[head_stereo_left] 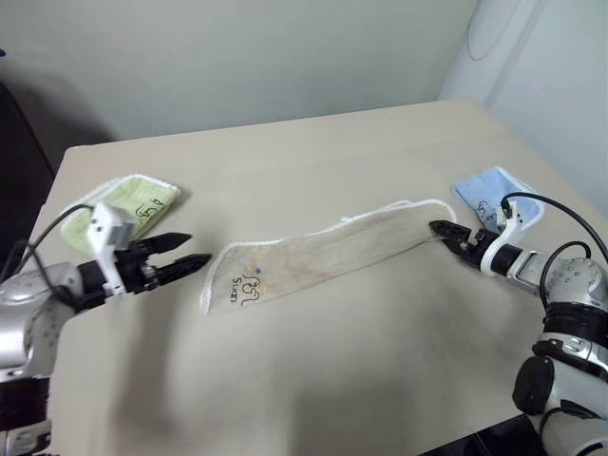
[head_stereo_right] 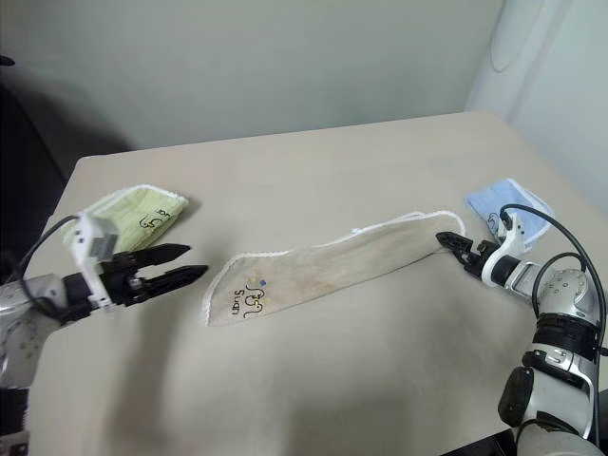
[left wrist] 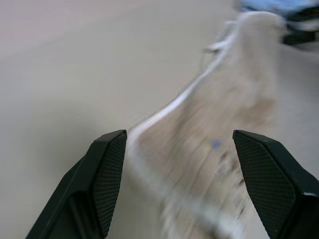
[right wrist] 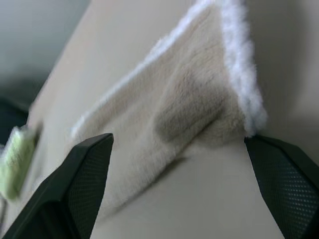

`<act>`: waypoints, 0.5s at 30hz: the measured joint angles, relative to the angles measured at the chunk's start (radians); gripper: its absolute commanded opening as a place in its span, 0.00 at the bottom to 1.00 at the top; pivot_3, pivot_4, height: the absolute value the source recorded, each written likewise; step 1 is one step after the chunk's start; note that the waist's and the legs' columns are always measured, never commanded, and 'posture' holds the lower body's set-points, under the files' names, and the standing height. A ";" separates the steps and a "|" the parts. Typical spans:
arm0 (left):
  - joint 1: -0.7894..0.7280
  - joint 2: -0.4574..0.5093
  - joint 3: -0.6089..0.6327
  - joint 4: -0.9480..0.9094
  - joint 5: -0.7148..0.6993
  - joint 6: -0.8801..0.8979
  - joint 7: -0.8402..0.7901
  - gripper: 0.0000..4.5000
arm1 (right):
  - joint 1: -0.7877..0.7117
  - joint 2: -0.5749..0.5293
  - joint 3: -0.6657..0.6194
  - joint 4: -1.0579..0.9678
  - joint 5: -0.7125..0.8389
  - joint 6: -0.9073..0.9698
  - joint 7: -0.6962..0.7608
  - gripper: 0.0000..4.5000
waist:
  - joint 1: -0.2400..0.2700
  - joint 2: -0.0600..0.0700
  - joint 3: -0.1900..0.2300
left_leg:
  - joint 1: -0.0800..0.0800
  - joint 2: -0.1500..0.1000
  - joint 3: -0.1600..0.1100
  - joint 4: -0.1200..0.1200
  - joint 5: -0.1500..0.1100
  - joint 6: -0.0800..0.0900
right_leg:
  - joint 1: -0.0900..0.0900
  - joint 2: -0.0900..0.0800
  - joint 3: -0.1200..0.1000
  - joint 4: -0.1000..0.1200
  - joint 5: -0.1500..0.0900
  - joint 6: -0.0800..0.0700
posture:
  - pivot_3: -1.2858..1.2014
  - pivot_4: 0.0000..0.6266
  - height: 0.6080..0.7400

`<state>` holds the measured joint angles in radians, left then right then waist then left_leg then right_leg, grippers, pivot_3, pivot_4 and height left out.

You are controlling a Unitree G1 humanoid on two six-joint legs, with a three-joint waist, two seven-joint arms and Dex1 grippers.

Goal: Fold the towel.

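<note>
End effectors (head_stereo_left: 198, 249) (head_stereo_left: 439, 231) apart, towel (head_stereo_left: 332, 252) btwn.

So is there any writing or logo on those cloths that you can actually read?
"Sucn", or close to it: dark letters on the beige towel, beside a small embroidered logo; the last letters are uncertain.
Green towel: dark embroidered mark, too small to read.
Light blue towel: dark mark, partly hidden, unreadable.
</note>
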<state>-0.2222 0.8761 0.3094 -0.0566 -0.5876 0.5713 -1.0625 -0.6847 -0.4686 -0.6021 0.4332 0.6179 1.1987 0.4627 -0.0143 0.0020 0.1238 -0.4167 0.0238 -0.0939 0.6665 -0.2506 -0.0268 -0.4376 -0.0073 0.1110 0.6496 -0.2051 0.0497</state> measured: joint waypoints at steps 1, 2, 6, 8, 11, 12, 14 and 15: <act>-0.015 -0.001 -0.033 -0.006 0.007 -0.007 -0.007 0.82 | -0.011 0.016 -0.023 0.008 0.011 0.005 -0.027 0.99 | -0.002 0.000 0.000 | 0.000 0.000 0.000 0.000 0.000 0.000 | 0.000 0.000 0.000 0.000 0.000 0.000 | 0.52 0.24 1.00; -0.029 -0.003 -0.061 -0.008 0.016 -0.013 -0.013 0.82 | -0.020 0.029 -0.041 0.015 0.020 0.008 -0.048 0.99 | -0.006 0.000 0.000 | 0.000 0.001 -0.001 -0.001 -0.001 0.000 | -0.001 0.001 0.000 0.000 0.000 0.000 | 0.52 0.24 1.00; -0.084 -0.011 -0.156 -0.009 0.064 -0.057 -0.035 0.82 | -0.063 0.072 -0.087 0.071 0.036 -0.016 -0.115 0.99 | -0.016 -0.001 -0.001 | 0.003 0.002 -0.003 -0.001 -0.002 -0.001 | 0.000 0.003 0.000 0.000 0.001 0.001 | 0.52 0.24 1.00; -0.088 -0.012 -0.188 -0.009 0.081 -0.077 -0.050 0.82 | -0.077 0.078 -0.092 0.098 0.045 -0.034 -0.131 0.99 | -0.020 -0.001 -0.001 | 0.004 0.002 -0.003 -0.001 -0.003 -0.001 | 0.000 0.003 0.000 0.000 0.001 0.001 | 0.52 0.24 1.00; -0.083 -0.010 -0.248 -0.008 0.142 -0.128 -0.072 0.82 | -0.104 0.082 -0.095 0.160 0.045 -0.080 -0.142 0.99 | -0.021 -0.002 -0.001 | 0.006 0.002 -0.003 -0.001 -0.004 -0.001 | 0.002 0.003 0.001 -0.002 0.001 0.001 | 0.52 0.24 1.00; -0.079 -0.008 -0.270 -0.006 0.166 -0.148 -0.080 0.82 | -0.117 0.083 -0.093 0.187 0.044 -0.102 -0.146 0.99 | -0.022 -0.002 -0.001 | 0.007 0.002 -0.003 -0.001 -0.004 0.000 | 0.003 0.003 0.001 -0.002 0.002 0.001 | 0.52 0.24 1.00; -0.067 -0.008 -0.298 0.001 0.199 -0.176 -0.094 0.82 | -0.132 0.083 -0.089 0.222 0.044 -0.133 -0.149 0.99 | -0.022 -0.002 -0.001 | 0.007 0.002 -0.003 0.000 -0.004 0.000 | 0.004 0.003 0.001 -0.003 0.002 0.000 | 0.52 0.24 1.00; -0.065 -0.008 -0.308 0.007 0.207 -0.184 -0.097 0.82 | -0.136 0.083 -0.086 0.235 0.044 -0.145 -0.149 0.99 | -0.022 -0.003 -0.002 | 0.007 0.002 -0.003 0.000 -0.005 0.000 | 0.004 0.003 0.001 -0.003 0.002 0.000 | 0.52 0.24 1.00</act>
<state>-0.2873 0.8685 0.0017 -0.0496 -0.3810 0.3873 -1.1593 -0.8212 -0.3854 -0.6881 0.6679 0.6624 1.0541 0.3141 -0.0360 -0.0009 0.1220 -0.4093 0.0261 -0.0968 0.6661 -0.2551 -0.0269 -0.4339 -0.0047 0.1119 0.6467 -0.2031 0.0496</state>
